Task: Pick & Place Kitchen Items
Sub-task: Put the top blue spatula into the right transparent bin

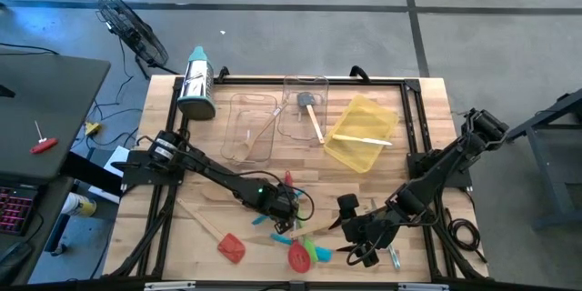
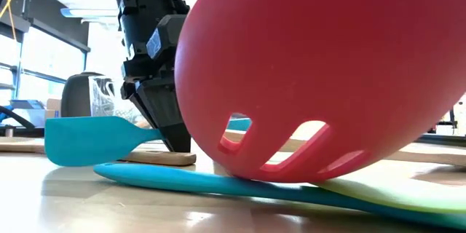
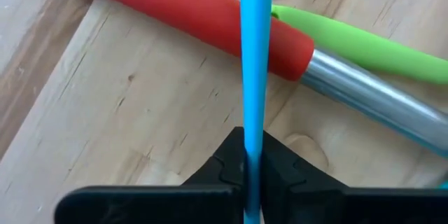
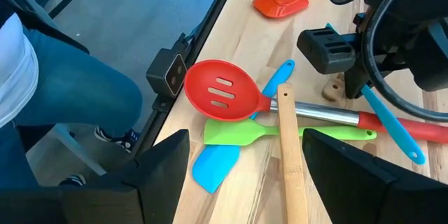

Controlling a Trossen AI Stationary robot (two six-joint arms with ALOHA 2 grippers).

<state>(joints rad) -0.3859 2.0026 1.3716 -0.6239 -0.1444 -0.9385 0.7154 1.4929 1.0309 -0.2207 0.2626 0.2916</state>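
Fingers of my left gripper (image 3: 250,175) are clamped on the thin handle of a blue spatula (image 3: 252,56); from the left wrist view I see the handle pinched squarely between the two dark pads, running straight out ahead of them. That gripper sits low over the table (image 1: 382,182) near the middle of the front edge, its arm reaching in diagonally from the left side.

Just beyond the grip, a red slotted spoon (image 4: 222,98) lies on the wood with its red grip and steel shaft crossing under the blue handle, and a green spatula (image 4: 280,134) lies alongside it, touching it. A second, lighter blue spatula (image 4: 231,147) pokes out from beneath both. A wooden handle (image 4: 289,161) lies across this pile, pointing toward my right gripper. A small red spatula (image 1: 231,247) rests apart from the heap, toward the front left corner.

My right gripper (image 1: 364,236) hovers near the front edge, right of the pile, fingers spread wide and holding nothing.

Toward the back edge I see a steel grater (image 1: 196,85), two clear trays (image 1: 264,109) with wooden utensils in them, and a yellow tray (image 1: 368,114) with a pale utensil across it.

A person's leg in jeans (image 4: 63,91) stands beside the table.
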